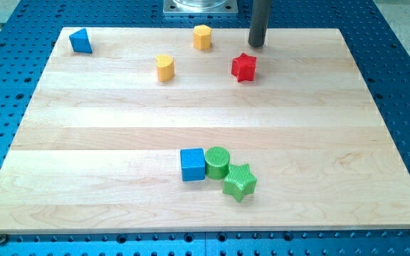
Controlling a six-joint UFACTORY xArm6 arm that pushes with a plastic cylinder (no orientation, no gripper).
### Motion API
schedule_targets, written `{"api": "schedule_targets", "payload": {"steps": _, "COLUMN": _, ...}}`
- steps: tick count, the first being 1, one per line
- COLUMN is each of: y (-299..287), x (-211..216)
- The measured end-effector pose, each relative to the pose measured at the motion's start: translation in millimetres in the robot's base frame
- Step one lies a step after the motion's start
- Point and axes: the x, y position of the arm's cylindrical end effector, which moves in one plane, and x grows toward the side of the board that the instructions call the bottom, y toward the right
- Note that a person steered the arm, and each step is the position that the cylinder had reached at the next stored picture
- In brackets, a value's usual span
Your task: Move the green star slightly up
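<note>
The green star (239, 182) lies near the view's bottom centre of the wooden board (105, 142). It touches the green cylinder (217, 162) at its upper left. A blue cube (192, 164) sits against the cylinder's left side. My tip (257, 44) is at the view's top, right of centre, far above the green star. It stands just above and to the right of the red star (244, 67).
A yellow hexagonal block (202, 36) sits at the view's top centre, and a yellow cylinder-like block (165, 68) lies below and left of it. A blue triangular block (81, 41) is at the board's top left corner. A blue perforated table (404, 64) surrounds the board.
</note>
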Motion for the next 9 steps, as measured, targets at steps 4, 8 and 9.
{"api": "schedule_targets", "payload": {"steps": 4, "y": 19, "x": 8}}
{"api": "schedule_targets", "payload": {"steps": 8, "y": 17, "x": 10}}
{"api": "schedule_targets", "payload": {"steps": 9, "y": 17, "x": 16}}
